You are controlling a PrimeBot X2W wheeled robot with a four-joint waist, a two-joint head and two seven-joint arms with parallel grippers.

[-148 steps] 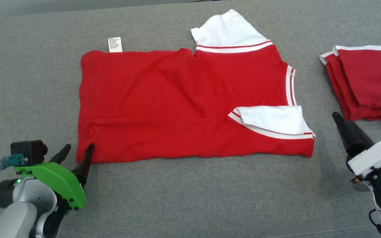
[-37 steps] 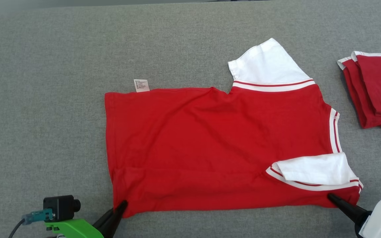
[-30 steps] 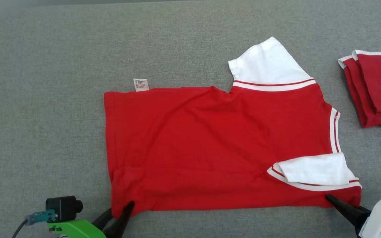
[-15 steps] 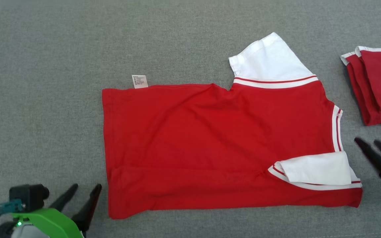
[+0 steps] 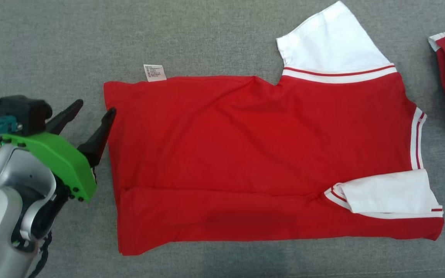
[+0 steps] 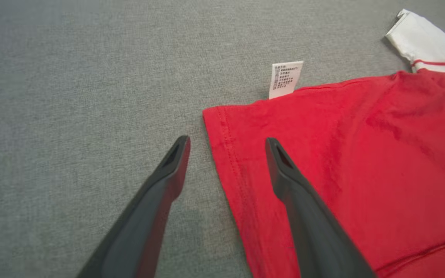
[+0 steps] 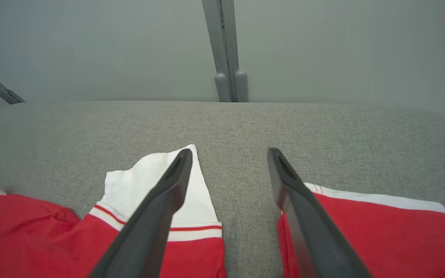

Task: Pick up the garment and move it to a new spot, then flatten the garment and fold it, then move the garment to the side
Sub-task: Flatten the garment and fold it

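Left gripper (image 6: 227, 139) hung wide open and empty astride the flattened garment's (image 5: 245, 154) hem, just near-side of the care label (image 5: 155, 72) (right gripper (image 7: 228, 152), likewise spread and empty, sat well beyond that label, perhaps over the sleeve (image 7: 129, 185)), so the smart play was pinching both layers squarely.

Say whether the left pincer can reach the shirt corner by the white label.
Probably yes: the open left pincer straddles the hem of the red fabric shirt, white care label just ahead, nothing between.

The left gripper (image 5: 94, 107) is held out at the left with its fingers spread apart; the right gripper (image 7: 230, 151) is likewise seen parted.
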